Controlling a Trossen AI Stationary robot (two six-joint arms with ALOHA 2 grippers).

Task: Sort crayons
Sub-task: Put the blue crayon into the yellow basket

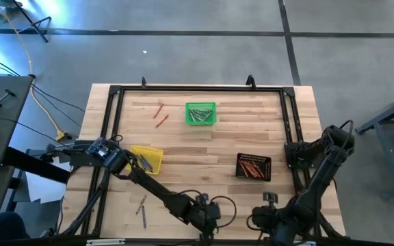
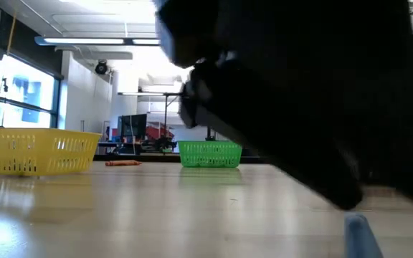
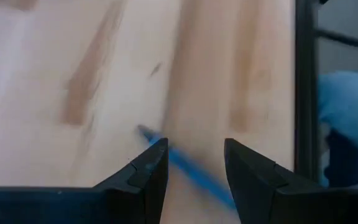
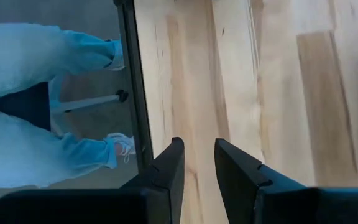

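A blue crayon lies slanted on the wooden table near its front edge, also showing in the low view. My left gripper hangs open over it, pointing down, one finger on each side and apart from it. My right gripper is open with nothing between its fingers, above the table's near edge, right of the left gripper. Two orange-red crayons lie at the far left, and grey crayons lie at the near left.
A green basket with grey crayons stands at the back. A black basket with orange-red crayons stands at the right, and a yellow basket at the left. A person's legs show beyond the table's near edge. A black frame rims the table.
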